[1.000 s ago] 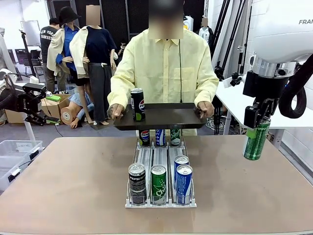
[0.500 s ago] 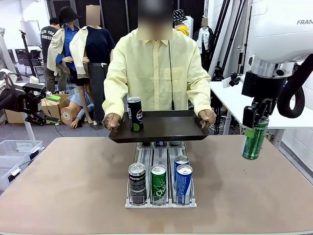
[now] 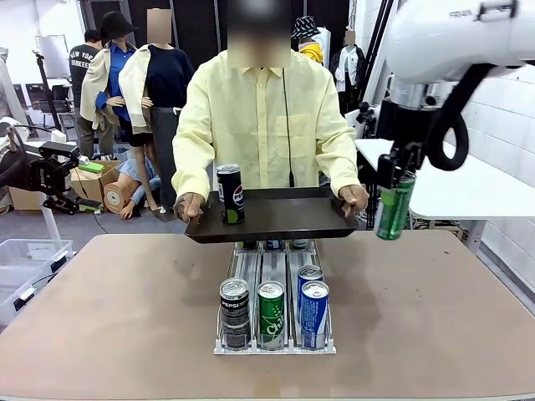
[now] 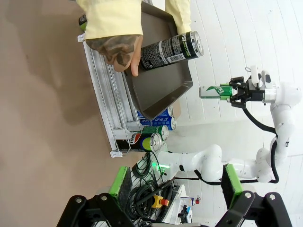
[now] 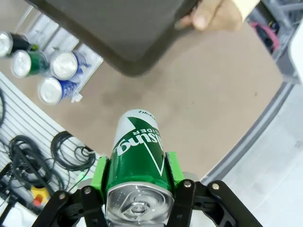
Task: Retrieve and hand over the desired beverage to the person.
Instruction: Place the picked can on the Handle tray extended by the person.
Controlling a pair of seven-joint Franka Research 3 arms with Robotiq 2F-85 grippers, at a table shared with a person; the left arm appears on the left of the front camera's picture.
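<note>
The right gripper (image 3: 393,200), jaws clamped on a green can (image 3: 394,209), hung beside the person's (image 3: 266,125) tray (image 3: 276,219), ready for delivery; the left gripper (image 4: 173,208) gaped empty.

The dark rectangular tray (image 3: 276,215) hides most of the rear cans in the clear plastic dispenser rack (image 3: 274,276). The green soda can's (image 5: 138,165) top is cut off at the bottom edge in the right wrist view.

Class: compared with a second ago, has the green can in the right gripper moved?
Yes. The green can has risen and shifted left, from beside the table's right edge toward the person's tray.
</note>
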